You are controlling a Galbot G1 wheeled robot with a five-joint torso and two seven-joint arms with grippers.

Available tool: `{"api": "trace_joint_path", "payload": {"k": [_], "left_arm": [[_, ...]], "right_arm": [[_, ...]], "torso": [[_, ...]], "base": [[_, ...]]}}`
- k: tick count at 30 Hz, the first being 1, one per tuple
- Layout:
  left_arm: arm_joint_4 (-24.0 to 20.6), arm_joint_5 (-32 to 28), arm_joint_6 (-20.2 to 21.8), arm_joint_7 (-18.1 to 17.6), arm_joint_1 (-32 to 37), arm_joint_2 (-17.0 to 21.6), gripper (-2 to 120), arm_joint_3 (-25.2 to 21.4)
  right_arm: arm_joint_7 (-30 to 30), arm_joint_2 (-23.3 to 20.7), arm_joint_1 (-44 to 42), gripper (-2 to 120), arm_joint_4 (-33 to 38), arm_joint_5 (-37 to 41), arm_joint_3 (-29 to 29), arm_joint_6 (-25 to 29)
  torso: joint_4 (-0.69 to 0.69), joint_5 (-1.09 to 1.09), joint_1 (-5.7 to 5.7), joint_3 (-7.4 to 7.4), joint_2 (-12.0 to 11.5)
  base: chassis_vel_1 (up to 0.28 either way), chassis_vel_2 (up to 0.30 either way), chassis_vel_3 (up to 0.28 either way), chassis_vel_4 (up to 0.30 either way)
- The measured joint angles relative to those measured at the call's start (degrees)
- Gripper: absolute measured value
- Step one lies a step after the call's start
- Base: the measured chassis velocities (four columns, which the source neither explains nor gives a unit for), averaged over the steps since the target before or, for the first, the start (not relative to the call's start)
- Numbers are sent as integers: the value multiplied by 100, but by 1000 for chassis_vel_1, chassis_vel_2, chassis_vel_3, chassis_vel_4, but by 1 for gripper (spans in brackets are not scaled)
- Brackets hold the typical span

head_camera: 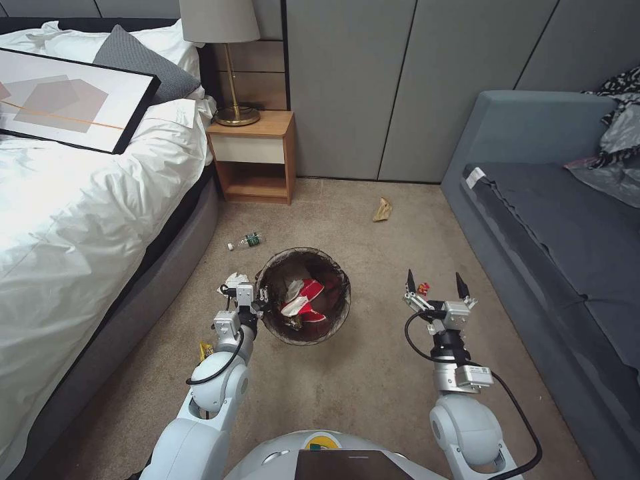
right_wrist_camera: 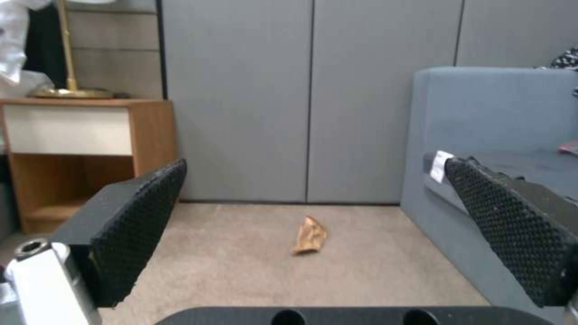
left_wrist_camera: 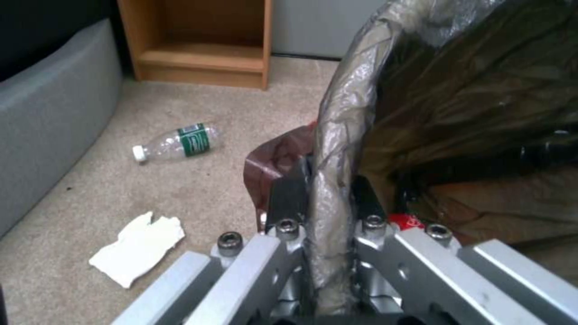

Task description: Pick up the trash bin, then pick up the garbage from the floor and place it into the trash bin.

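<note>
Brown-lined small round trash bin (head_camera: 304, 297) hangs from the left gripper (head_camera: 257, 298), clenched on its rim; left wrist view shows one finger (left_wrist_camera: 288, 198) outside the liner-wrapped rim and one inside. Bin sits over the beige carpet floor (head_camera: 373, 373), mid-frame, between the two arms. Red-and-white paper carton (head_camera: 305, 298) lies inside it.

Right gripper (head_camera: 437, 288) is released, fingers spread wide with nothing between them, to the bin's right and apart from it. Crumpled tan paper bag (right_wrist_camera: 309, 235) lies on the carpet well ahead of it, near the grey wall panels (head_camera: 400, 80).

Small clear plastic bottle with green label (head_camera: 244, 242) lies on the carpet beyond the left gripper, toward the wooden nightstand (head_camera: 253, 157). White tissue scrap (left_wrist_camera: 137, 247) lies just beside the left gripper, on the bed (head_camera: 80, 200) side. Yellow snack wrapper (head_camera: 205, 349) sits by the left forearm.
</note>
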Motion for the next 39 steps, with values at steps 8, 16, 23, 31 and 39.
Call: {"api": "trace_joint_path", "payload": {"k": [8, 16, 23, 31, 39], "left_arm": [[-6, 34, -36, -3, 2, -24, 2, -18], [16, 98, -69, -35, 7, -69, 2, -9], [18, 114, -81, -64, 4, -72, 2, -2], [17, 190, -82, -61, 19, -77, 2, 1], [30, 202, -92, -77, 20, -105, 2, 13]], "right_arm": [[14, 30, 138, 100, -333, -53, 101, 122], [9, 42, 196, 100, -374, -69, 68, 126], [3, 78, 249, 100, -375, -47, 63, 109], [-19, 93, 285, 100, -395, -23, 49, 126], [-35, 78, 318, 100, -395, 11, 48, 121]], "torso": [[1, 0, 0, 0, 0], [0, -1, 0, 0, 0], [0, -1, 0, 0, 0], [0, -1, 0, 0, 0], [0, -1, 0, 0, 0]], "base": [[0, 0, 0, 0], [0, 0, 0, 0], [0, 0, 0, 0], [-4, 3, 2, -7], [-70, 52, 59, -72]]}}
